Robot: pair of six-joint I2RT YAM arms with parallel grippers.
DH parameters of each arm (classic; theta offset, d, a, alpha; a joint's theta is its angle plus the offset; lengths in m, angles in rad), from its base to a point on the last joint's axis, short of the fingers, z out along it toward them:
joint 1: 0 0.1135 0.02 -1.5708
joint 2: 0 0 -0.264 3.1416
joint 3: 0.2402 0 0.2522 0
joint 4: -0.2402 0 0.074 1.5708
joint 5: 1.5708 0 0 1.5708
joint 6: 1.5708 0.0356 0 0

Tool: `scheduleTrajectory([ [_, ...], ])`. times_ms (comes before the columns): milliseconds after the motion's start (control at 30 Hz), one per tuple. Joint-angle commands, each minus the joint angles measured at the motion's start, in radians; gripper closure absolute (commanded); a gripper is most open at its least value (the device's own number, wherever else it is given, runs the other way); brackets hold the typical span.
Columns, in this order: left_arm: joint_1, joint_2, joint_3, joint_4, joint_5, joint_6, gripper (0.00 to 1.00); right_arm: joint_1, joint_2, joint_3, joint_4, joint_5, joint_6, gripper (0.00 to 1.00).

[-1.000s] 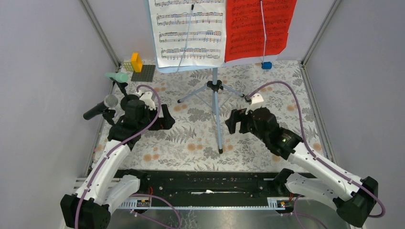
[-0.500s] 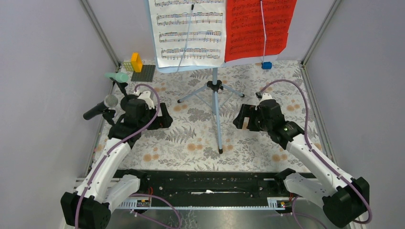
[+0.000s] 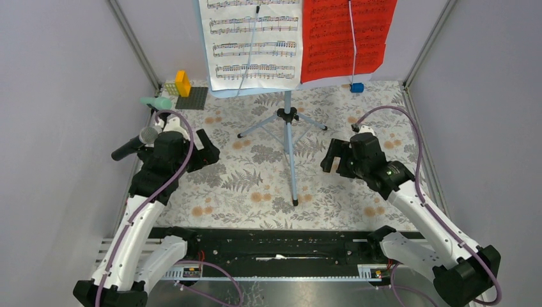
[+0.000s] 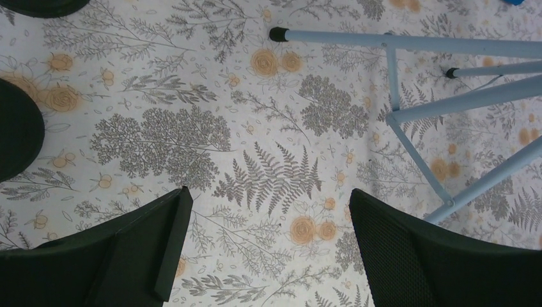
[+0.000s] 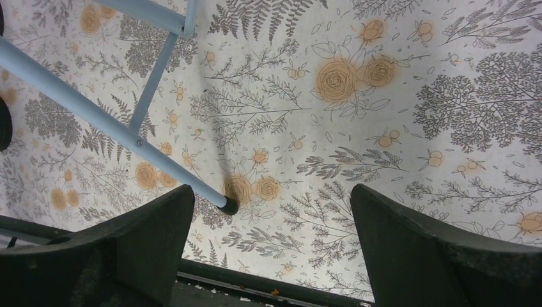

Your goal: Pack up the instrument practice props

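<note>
The pale blue rack stands at the back on tripod legs, carrying a white music sheet and a red one. A mint-green microphone and a black microphone sit at the left wall. My left gripper hovers just right of them, open and empty, with two black round holder bases to its left. My right gripper hangs right of the tripod, open and empty. A leg's black foot lies below it, near the left finger.
A small blue block sits at the back right. Yellow and orange bricks and a grey plate are at the back left. Grey walls close in on both sides. A black rail runs along the near edge.
My right arm has swung right, away from the tripod's front leg, and its jaws have spread a little wider. My left arm has shifted left and back, toward the microphones.
</note>
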Motion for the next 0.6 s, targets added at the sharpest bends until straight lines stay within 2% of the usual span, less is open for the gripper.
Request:
scheduleTrajectory([
  [0,0.0,0.024,0.029,-0.032,0.06,-0.012,0.01,-0.004,-0.048,0.012,-0.018,0.05,-0.006,0.0],
  [100,0.0,0.025,0.025,-0.071,0.061,-0.052,0.01,-0.003,-0.06,0.005,-0.015,0.023,-0.022,0.0],
  [167,0.0,0.076,0.081,-0.144,0.105,0.033,0.01,-0.004,-0.062,0.013,-0.016,-0.014,-0.048,0.0],
  [300,0.0,0.135,0.169,-0.247,-0.008,0.045,0.01,-0.005,-0.09,0.015,-0.011,-0.06,-0.07,0.0],
  [433,0.0,0.029,0.165,-0.187,-0.035,0.005,0.01,-0.004,-0.137,0.009,-0.003,-0.052,-0.067,0.0],
  [567,0.0,-0.077,0.197,-0.132,0.084,0.05,0.01,-0.003,-0.185,0.005,0.02,-0.067,-0.08,0.0],
])
